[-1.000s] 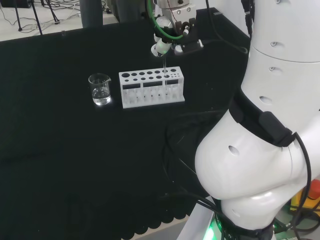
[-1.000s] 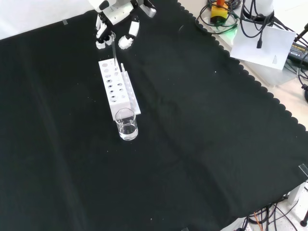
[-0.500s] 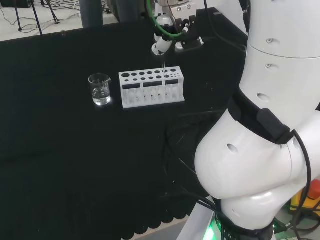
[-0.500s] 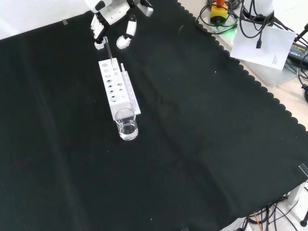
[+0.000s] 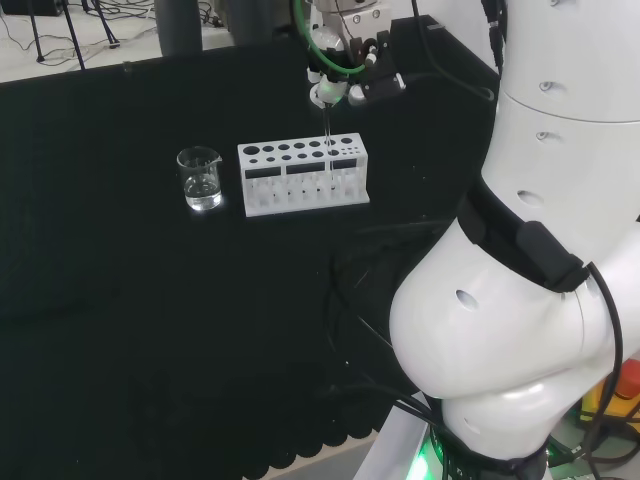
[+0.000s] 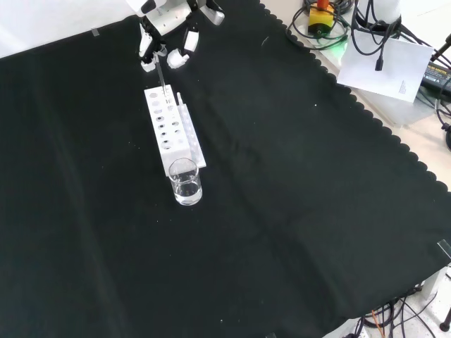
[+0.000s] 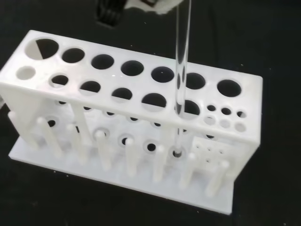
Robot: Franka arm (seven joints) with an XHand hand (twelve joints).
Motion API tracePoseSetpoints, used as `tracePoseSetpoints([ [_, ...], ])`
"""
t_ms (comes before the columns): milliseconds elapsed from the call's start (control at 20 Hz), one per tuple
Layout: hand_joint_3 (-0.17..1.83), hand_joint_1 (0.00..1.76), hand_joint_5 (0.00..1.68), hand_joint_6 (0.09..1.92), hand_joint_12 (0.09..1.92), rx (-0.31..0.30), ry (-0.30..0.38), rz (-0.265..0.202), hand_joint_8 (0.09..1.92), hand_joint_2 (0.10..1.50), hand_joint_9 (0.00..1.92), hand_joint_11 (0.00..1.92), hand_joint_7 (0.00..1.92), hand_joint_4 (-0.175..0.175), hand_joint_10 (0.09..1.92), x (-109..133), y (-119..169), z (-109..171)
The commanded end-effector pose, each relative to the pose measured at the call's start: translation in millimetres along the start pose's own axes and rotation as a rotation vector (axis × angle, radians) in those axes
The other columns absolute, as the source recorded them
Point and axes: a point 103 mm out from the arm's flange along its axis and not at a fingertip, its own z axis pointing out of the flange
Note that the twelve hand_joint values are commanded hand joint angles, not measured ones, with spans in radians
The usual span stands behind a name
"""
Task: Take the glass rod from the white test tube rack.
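The white test tube rack [image 5: 303, 180] stands on the black cloth, also seen in the front view [image 6: 173, 130] and close up in the wrist view [image 7: 117, 122]. A clear glass rod [image 7: 181, 56] stands upright through a hole in the rack's top plate, and its lower end reaches the lower plate. The hand [image 5: 335, 85] hovers just above the rack's right end in the head view, its fingers still apart around the rod's top [image 5: 328, 135]. In the front view the hand [image 6: 169, 49] is above the rack's far end, with the rod [image 6: 161, 76] standing below it.
A small glass beaker [image 5: 200, 178] with some clear liquid stands just left of the rack in the head view, and in front of it in the front view [image 6: 185, 182]. The arm's white links [image 5: 520, 250] fill the head view's right.
The hand has closed a little around the rod, which still stands down in the rack. Rack and beaker have not moved.
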Motion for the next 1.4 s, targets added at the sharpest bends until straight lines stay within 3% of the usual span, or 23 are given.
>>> tracePoseSetpoints([
  [50, 0.74, 1.08, 0.72, 0.89, 1.0, -0.017, -0.003, -0.013, 0.82, 0.8, 1.3, 1.37, 0.86, -0.175, 0.74, 5, 2, -2],
  [150, 0.75, 1.12, 0.73, 0.9, 0.94, -0.02, -0.006, -0.014, 0.85, 0.8, 1.33, 1.47, 0.89, -0.175, 0.75, 5, 4, -1],
  [250, 0.4, 1.12, 0.79, 1.13, 0.87, -0.015, -0.01, -0.012, 0.88, 0.99, 1.39, 1.58, 0.93, -0.175, 0.77, 5, 6, 1],
  [400, 0.1, 1.12, 0.82, 1.22, 0.8, -0.008, -0.006, -0.013, 0.91, 1.14, 1.45, 1.64, 0.97, -0.175, 0.79, 5, 7, 5],
  [750, 0.04, 1.12, 0.83, 1.22, 0.79, -0.002, -0.012, -0.009, 0.92, 1.17, 1.44, 1.68, 0.98, -0.175, 0.78, 3, 8, 4],
  [850, 0.03, 1.13, 0.84, 1.21, 0.75, 0.009, -0.018, -0.006, 0.93, 1.17, 1.42, 1.7, 0.9, -0.175, 0.75, 3, 8, 5],
  [1000, 0.01, 1.12, 0.83, 1.22, 0.62, 0.029, -0.033, -0.013, 0.92, 1.18, 1.49, 1.75, 0.78, -0.175, 0.55, 3, 9, 6],
  [1100, -0.03, 1.12, 0.73, 1.06, 0.56, 0.051, -0.033, -0.014, 0.86, 1.16, 1.52, 1.73, 0.7, -0.174, 0.37, 1, 10, 8],
  [1200, -0.11, 1.11, 0.68, 0.97, 0.57, 0.06, -0.032, -0.017, 0.79, 1.19, 1.52, 1.67, 0.67, -0.15, 0.24, 0, 10, 9],
  [1400, -0.17, 1.09, 0.63, 0.94, 0.62, 0.057, -0.026, -0.021, 0.76, 1.2, 1.49, 1.59, 0.63, -0.107, 0.15, -2, 11, 7],
])
